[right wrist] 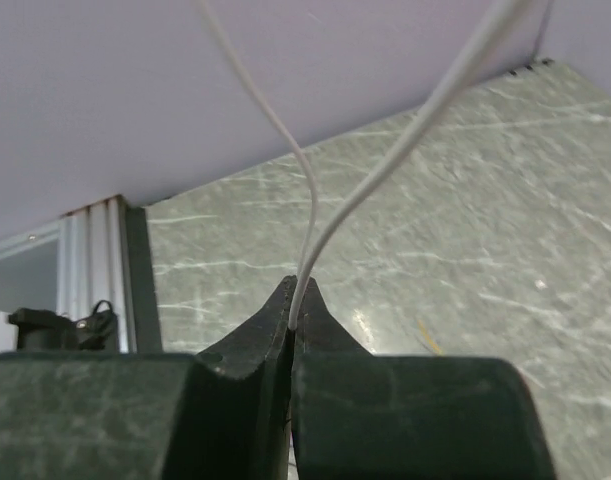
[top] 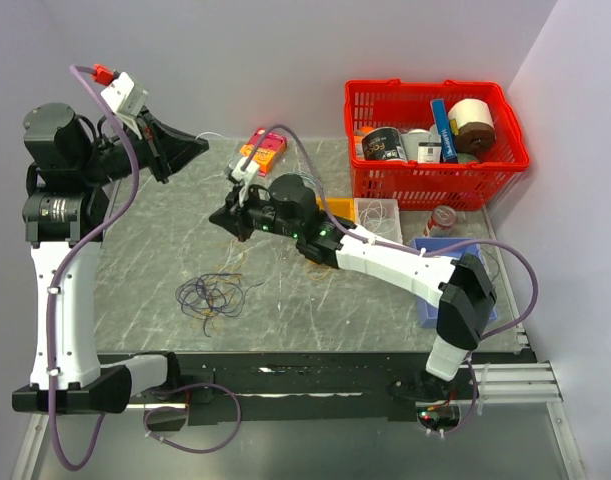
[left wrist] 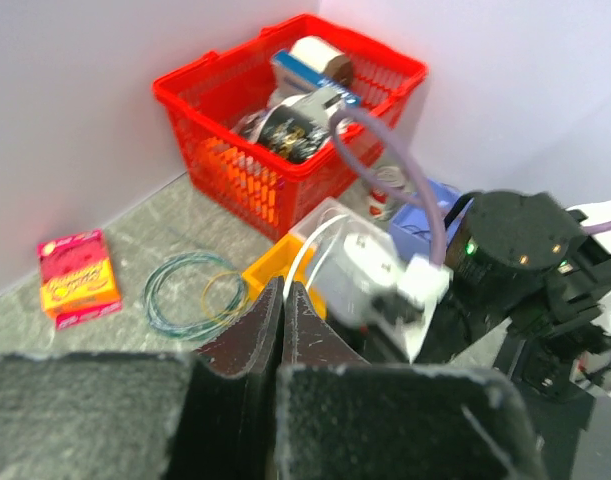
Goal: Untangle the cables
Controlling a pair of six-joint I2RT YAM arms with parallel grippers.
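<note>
Insp. notes, near to far.

1. Cables [top: 211,296]: loose tangled bunch, mostly dark strands w/ some yellow, lying flat on grey table [top: 385,300], near front edge, left of centre. No gripper touching the bunch.
2. R gripper [right wrist: 293,300]: over table centre, just beyond the bunch, arm stretched in from the right. Fingers closed, pinching a white strand [right wrist: 405,140]; two legs of it rise out of the pinch.
3. L gripper [left wrist: 282,292]: raised at far-left, well apart from the bunch. Fingers pressed together; cannot tell if anything is nipped btwn them.
4. Blue-green coil [left wrist: 185,258]: flat on table beyond L gripper's tips.
5. Pink box [left wrist: 78,277]: by back wall, left of the coil.
6. Red basket [top: 425,180]: far-right corner, holding mixed items.
</note>
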